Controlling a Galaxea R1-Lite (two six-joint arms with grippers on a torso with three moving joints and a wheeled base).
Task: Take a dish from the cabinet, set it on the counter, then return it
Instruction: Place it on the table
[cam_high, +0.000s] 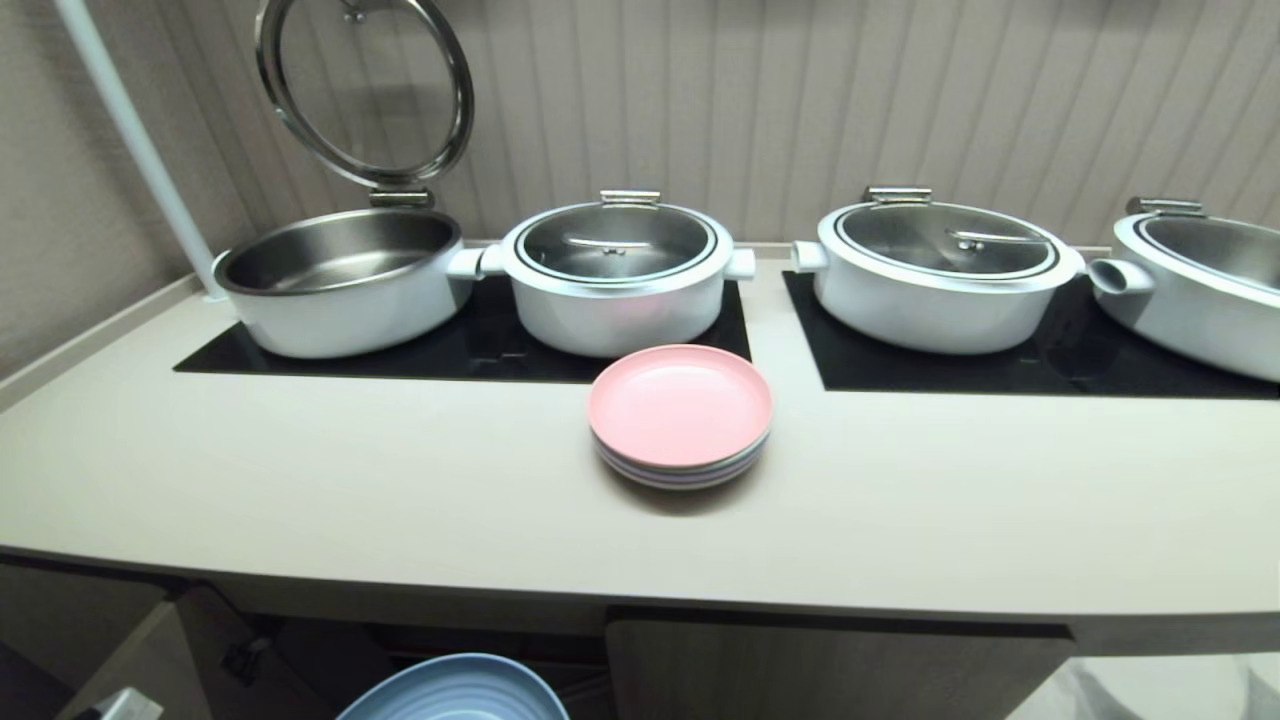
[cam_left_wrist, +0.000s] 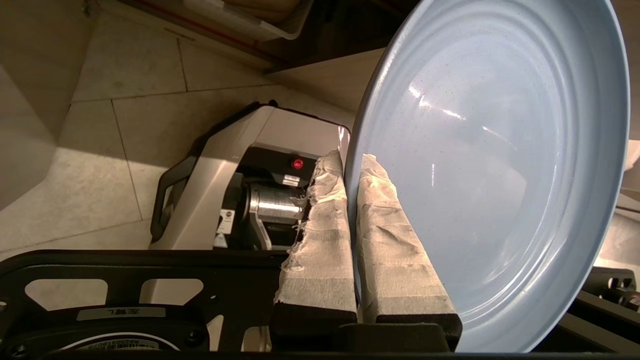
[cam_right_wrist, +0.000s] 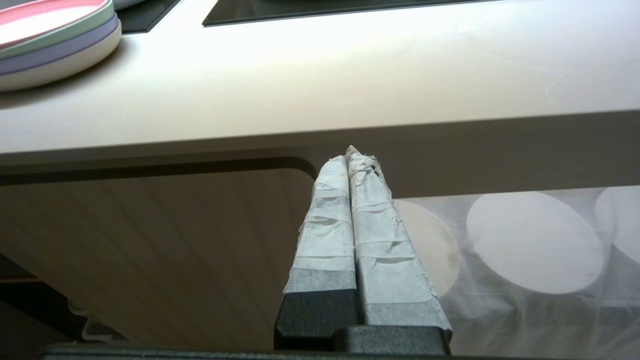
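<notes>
— So where is the dish (cam_left_wrist: 500, 150) at this moment?

— Below the front edge of the tabletop (cam_high: 300, 480), toward its left end, only the upper rim showing in the head view in front of the open cabinet (cam_high: 840, 670). The left claw (cam_left_wrist: 350, 165) is clamped on its rim, one taped finger on each face, so the plate stands tilted on edge rather than flat.

— And the right claw (cam_right_wrist: 352, 155)?

— Pressed together on nothing, parked just under the front lip of the tabletop, before the wood-grain cabinet door.

— How would the dish handle?

— It looks like light, stiff plastic with a glossy inner face, so it is probably slippery and not very fragile. Held by one spot on the rim, it would tend to swing or pivot in the grip; the raised rim is the sensible place to take it, since the taped fingers (cam_left_wrist: 320, 225) can bite over the lip.

— Where could it go?

— A pink-topped stack of plates (cam_high: 680, 415) sits at the middle of the tabletop, just in front of the black hob panel (cam_high: 470, 350) and the lidded pots (cam_high: 615, 275). Bare surface lies toward the front left corner, likely the easiest landing spot
</notes>
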